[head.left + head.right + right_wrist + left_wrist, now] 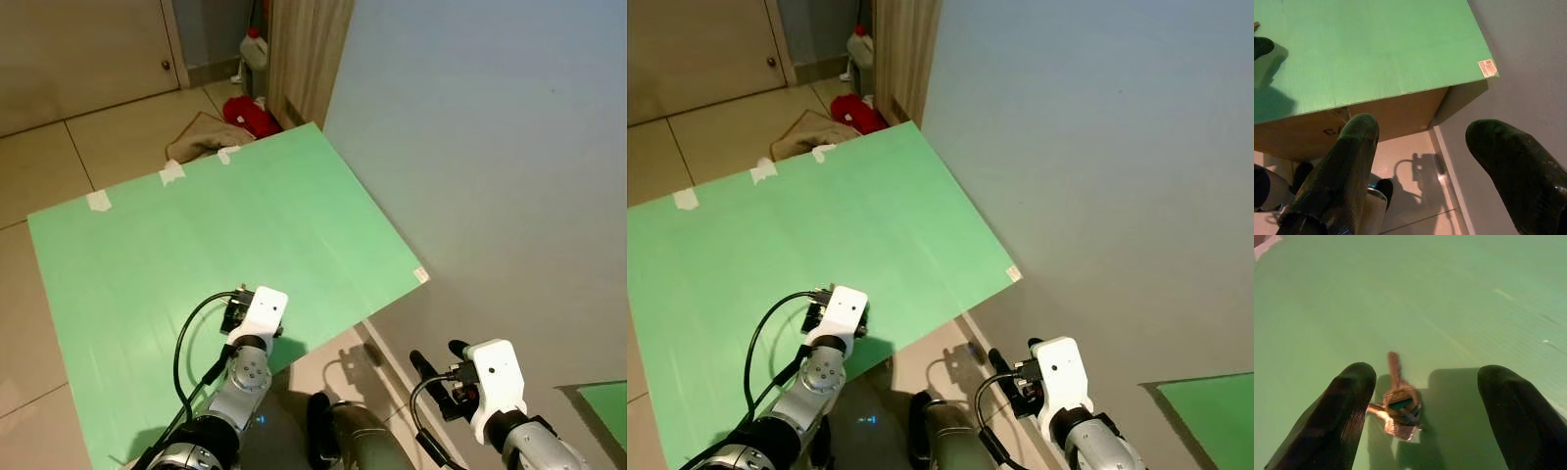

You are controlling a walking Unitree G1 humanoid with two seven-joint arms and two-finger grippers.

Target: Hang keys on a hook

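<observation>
Left hand (1420,421) spread (empty) over keys (1398,404) | right hand (1449,161) spread | green board (216,255), tiled floor (118,137)

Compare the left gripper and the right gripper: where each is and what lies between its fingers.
The left gripper hovers over the green sheet with the keys lying between its fingers; the right gripper hangs off the sheet's edge, beside the wall, over bare floor. Both are open and hold nothing.

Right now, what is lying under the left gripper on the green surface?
Under the open left gripper, a small bunch of keys lies on the green sheet, between its fingers. Shadow falls over the keys' near end.
</observation>
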